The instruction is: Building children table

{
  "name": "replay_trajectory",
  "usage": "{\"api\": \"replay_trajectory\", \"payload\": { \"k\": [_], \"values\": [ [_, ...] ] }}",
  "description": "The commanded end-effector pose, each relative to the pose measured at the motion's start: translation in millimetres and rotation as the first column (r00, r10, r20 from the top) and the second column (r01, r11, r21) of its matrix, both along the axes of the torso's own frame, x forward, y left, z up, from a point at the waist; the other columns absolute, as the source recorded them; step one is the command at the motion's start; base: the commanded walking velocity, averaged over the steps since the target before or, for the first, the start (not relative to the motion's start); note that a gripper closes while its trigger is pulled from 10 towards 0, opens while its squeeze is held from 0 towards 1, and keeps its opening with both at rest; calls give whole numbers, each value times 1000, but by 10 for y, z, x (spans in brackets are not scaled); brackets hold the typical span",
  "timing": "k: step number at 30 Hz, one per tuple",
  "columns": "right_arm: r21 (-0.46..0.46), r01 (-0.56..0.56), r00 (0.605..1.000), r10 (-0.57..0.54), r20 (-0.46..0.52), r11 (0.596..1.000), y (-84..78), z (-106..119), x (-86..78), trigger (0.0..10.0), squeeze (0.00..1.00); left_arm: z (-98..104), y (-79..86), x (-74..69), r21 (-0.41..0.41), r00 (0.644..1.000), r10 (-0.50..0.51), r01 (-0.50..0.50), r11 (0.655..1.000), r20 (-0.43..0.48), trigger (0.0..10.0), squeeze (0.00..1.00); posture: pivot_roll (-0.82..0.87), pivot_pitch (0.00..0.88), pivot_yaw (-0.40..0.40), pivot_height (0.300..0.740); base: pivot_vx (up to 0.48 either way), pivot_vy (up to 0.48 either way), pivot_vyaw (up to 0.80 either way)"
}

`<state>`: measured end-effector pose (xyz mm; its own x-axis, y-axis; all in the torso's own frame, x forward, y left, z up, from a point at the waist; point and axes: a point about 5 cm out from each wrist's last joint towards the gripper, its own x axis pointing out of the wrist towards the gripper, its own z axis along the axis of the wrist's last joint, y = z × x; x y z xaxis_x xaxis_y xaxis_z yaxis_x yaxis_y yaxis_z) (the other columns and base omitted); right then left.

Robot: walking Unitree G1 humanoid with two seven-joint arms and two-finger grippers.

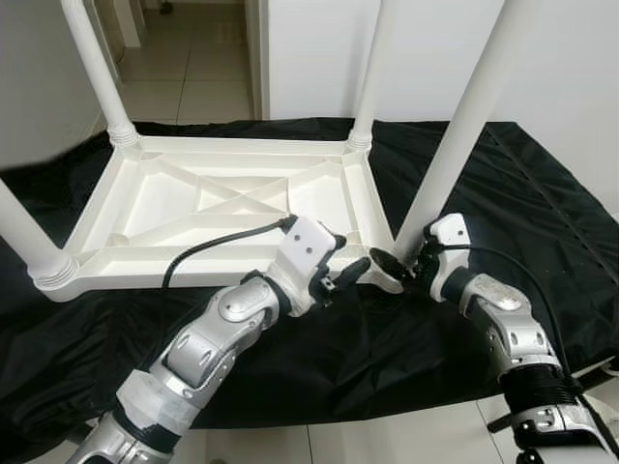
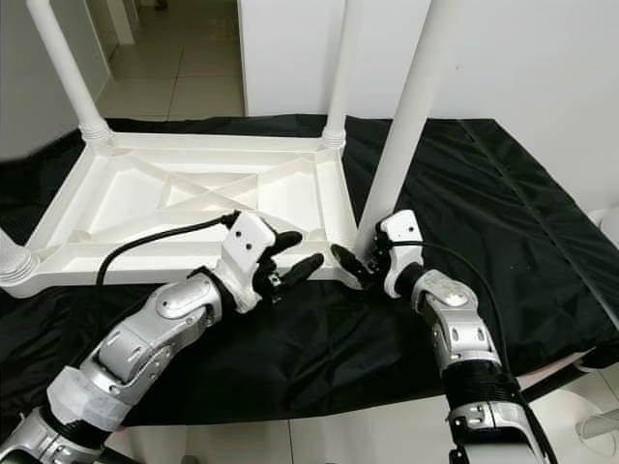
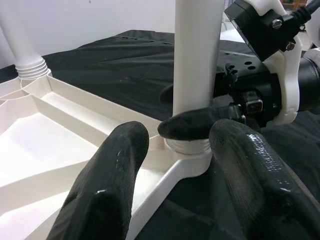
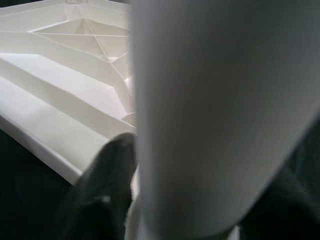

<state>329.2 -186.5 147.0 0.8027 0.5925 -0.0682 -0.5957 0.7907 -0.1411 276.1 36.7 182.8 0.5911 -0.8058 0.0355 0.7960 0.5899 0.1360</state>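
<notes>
A white plastic children's table (image 1: 193, 208) lies upside down on a black cloth, its legs pointing up. The near right leg (image 1: 455, 145) stands in its corner socket. My right gripper (image 1: 399, 261) is shut on the base of this leg, with one black finger (image 3: 192, 125) across the front of it. In the right wrist view the leg (image 4: 215, 110) is close up beside a finger (image 4: 107, 190). My left gripper (image 1: 350, 256) is open just left of that corner, close to the table's rim, with nothing between its fingers (image 3: 107, 185).
Three more legs stand at the far left (image 1: 97, 68), far right (image 1: 372, 68) and near left (image 1: 24, 237) corners. The black cloth (image 1: 387, 358) ends near my body over tiled floor. A white wall (image 1: 571, 77) rises behind, with a doorway at the far left.
</notes>
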Motion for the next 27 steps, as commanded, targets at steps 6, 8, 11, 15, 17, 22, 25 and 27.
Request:
{"api": "replay_trajectory", "payload": {
  "k": [6, 8, 11, 15, 17, 22, 25, 27],
  "values": [
    [7, -60, 997, 60, -56, 998, 28, -147, -31, 0, 0, 0, -69, -115, 44, 970, -245, 244, 969, 4, 10000, 0, -58, 0, -20, 740, 0, 0, 0],
    [11, -63, 996, 63, -60, 998, 17, -168, -34, 0, 0, -1, -66, -116, 43, 970, -244, 243, 969, 5, 10000, 0, -58, 0, -20, 740, 0, 0, 0],
    [29, -50, 997, 51, -61, 998, 7, -182, -40, 4824, 0, -3, -62, -119, 42, 970, -242, 241, 970, 5, 10000, 0, -56, 0, -21, 740, 0, 0, 0],
    [83, -11, 998, 16, -61, 997, 19, -182, -57, 10000, 0, -12, -57, -129, 39, 971, -241, 241, 970, 2, 10000, 0, -57, 0, -25, 740, 0, 0, 0],
    [103, 33, 998, -28, -55, 994, 40, -168, -64, 10000, 0, -19, -58, -137, 39, 970, -241, 241, 970, 0, 10000, 0, -63, 0, -32, 740, 0, 0, 0],
    [129, 245, 969, -240, -52, 961, 85, -93, -57, 10000, 0, -29, -74, -140, 27, 972, -234, 234, 972, -3, 10000, 0, -64, 0, -37, 740, 0, 0, 0],
    [150, 316, 949, -310, -64, 937, 118, -79, -87, 10000, 0, -36, -69, -131, 31, 973, -229, 229, 973, -3, 10000, 0, -68, 0, -35, 740, 0, 0, 0],
    [177, 388, 922, -380, -82, 904, 144, -80, -109, 10000, 0, -40, -61, -127, 35, 973, -229, 229, 973, -3, 10000, 0, -72, 0, -31, 740, 0, 0, 0]
  ]
}}
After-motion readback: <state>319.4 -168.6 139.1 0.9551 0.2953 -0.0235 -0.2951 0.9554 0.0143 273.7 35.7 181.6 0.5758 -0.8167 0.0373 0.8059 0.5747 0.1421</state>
